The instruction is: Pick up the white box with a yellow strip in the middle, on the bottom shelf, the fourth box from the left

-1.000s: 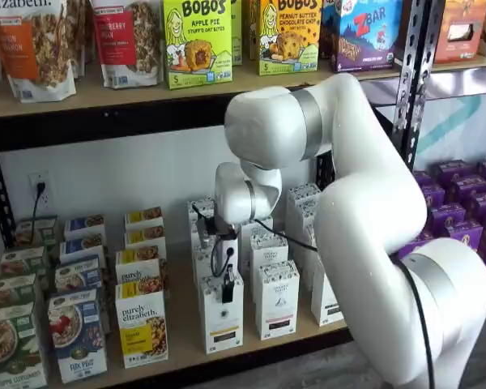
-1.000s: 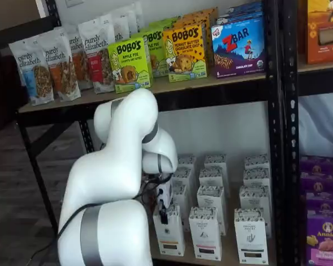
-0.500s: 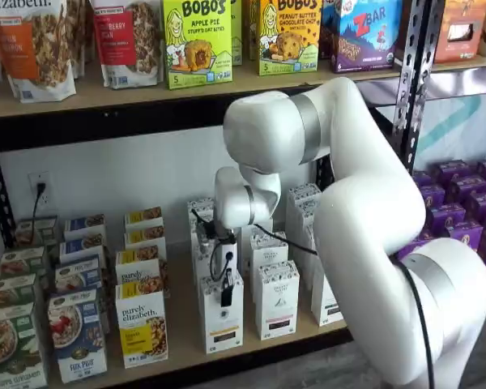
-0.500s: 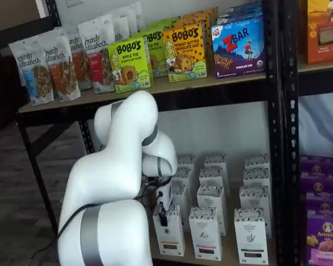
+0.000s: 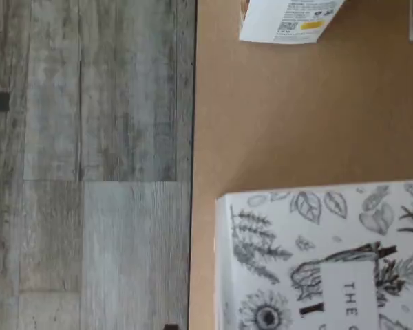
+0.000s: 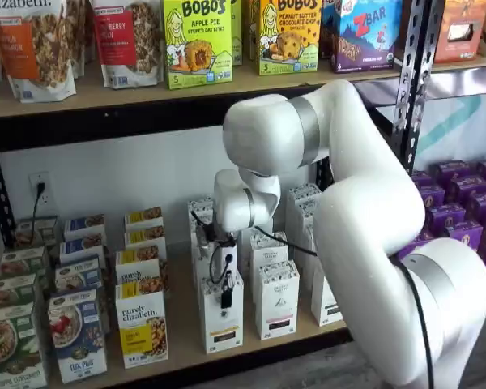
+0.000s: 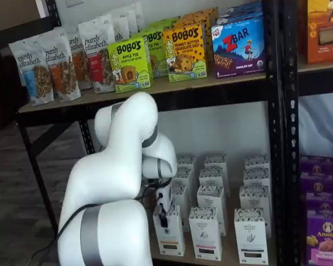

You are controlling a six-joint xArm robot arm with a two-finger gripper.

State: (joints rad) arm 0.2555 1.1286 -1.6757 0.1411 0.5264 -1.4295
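The white box (image 6: 222, 326) stands at the front of the bottom shelf, to the right of a yellow purely elizabeth box (image 6: 142, 326); it also shows in a shelf view (image 7: 170, 237). A yellow strip shows on its front, near the bottom. My gripper (image 6: 226, 293) hangs at the box's top front edge, its black fingers seen as one dark shape with a cable beside them; it shows likewise in a shelf view (image 7: 162, 215). No gap shows. The wrist view shows a white box top with plant drawings (image 5: 323, 261) close below the camera.
More white boxes (image 6: 277, 301) stand in rows to the right and behind. Cereal boxes (image 6: 77, 334) fill the left. The wooden shelf board (image 5: 275, 110) ends at an edge above the grey floor (image 5: 89, 165). The upper shelf (image 6: 105, 93) runs above the arm.
The arm's upper joints have shifted slightly down. The gripper has stayed at the top of the white box, barely lower than before.
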